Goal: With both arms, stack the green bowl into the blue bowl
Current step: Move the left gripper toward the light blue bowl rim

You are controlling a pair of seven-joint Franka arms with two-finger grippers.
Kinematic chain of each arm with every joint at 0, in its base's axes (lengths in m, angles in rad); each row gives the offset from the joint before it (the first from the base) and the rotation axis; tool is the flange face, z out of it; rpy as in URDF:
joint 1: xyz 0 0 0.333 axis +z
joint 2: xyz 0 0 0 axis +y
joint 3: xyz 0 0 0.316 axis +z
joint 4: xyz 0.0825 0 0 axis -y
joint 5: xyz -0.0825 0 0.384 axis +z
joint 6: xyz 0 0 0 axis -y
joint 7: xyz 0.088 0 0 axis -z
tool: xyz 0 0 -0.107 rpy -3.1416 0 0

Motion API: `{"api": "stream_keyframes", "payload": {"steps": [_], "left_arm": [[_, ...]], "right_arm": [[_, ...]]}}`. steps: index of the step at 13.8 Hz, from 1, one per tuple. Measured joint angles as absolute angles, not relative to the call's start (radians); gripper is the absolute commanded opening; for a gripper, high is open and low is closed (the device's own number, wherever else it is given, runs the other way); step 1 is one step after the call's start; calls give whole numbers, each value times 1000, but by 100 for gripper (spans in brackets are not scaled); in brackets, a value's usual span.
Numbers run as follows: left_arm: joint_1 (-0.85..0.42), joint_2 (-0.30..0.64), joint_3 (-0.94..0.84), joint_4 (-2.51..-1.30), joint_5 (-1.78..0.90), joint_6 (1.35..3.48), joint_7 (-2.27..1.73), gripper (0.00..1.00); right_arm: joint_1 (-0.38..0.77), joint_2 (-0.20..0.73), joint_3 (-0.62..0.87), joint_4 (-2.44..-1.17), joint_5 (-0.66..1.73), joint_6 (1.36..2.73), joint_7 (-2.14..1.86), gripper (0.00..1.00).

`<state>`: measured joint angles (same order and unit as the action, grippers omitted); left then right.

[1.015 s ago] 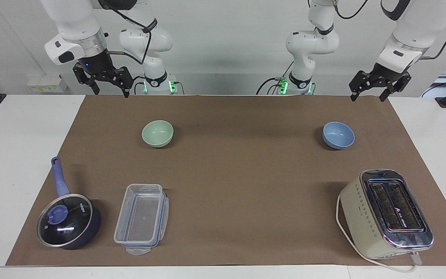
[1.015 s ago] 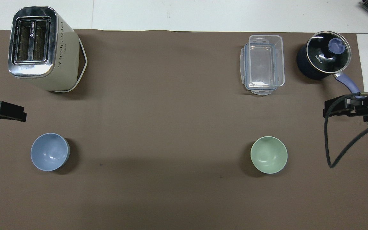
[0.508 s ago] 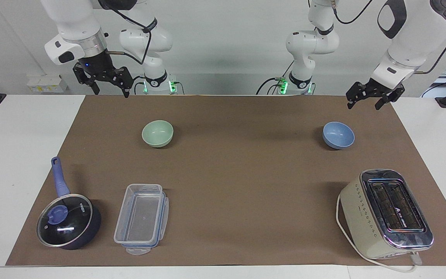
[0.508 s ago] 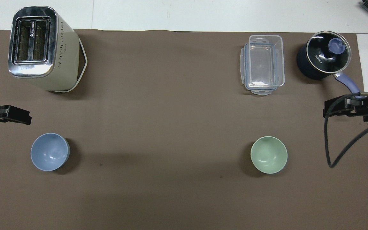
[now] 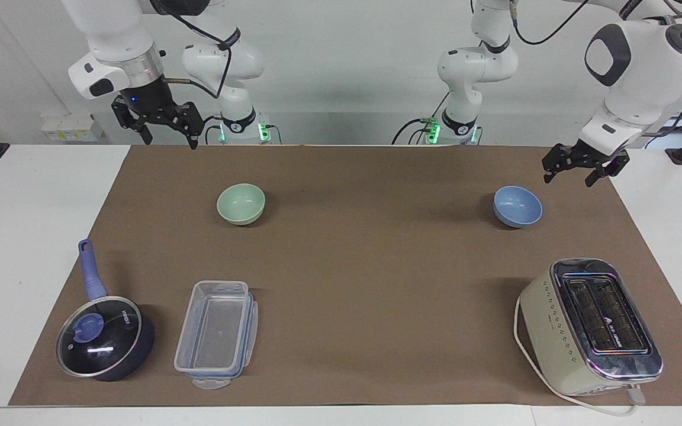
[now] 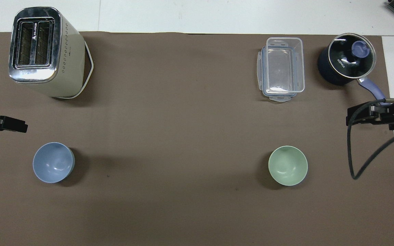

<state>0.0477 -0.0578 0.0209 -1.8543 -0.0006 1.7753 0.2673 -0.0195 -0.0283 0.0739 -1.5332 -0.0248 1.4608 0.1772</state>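
Over the mat's left-arm end, the left gripper (image 5: pixel 578 170) hung spread and empty above the mat beside the blue bowl (image 5: pixel 517 206); the right gripper (image 5: pixel 166 127), likewise spread and empty, waited; the green bowl (image 5: pixel 241 203) stood apart.

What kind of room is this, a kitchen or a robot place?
Most likely a robot lab set up like a pretend kitchen. Two white robot arms, the left arm and the right arm, stand at a table covered by a brown mat, with a toaster and a lidded saucepan on it.
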Motion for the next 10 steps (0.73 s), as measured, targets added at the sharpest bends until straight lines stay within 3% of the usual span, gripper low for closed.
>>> {"api": "stream_keyframes", "payload": {"steps": [10], "left_arm": [[147,-39,23,-2079,-9,1956,386,100]], "right_arm": [[-20,-28,74,-1533,-25,1461,177,100]]}}
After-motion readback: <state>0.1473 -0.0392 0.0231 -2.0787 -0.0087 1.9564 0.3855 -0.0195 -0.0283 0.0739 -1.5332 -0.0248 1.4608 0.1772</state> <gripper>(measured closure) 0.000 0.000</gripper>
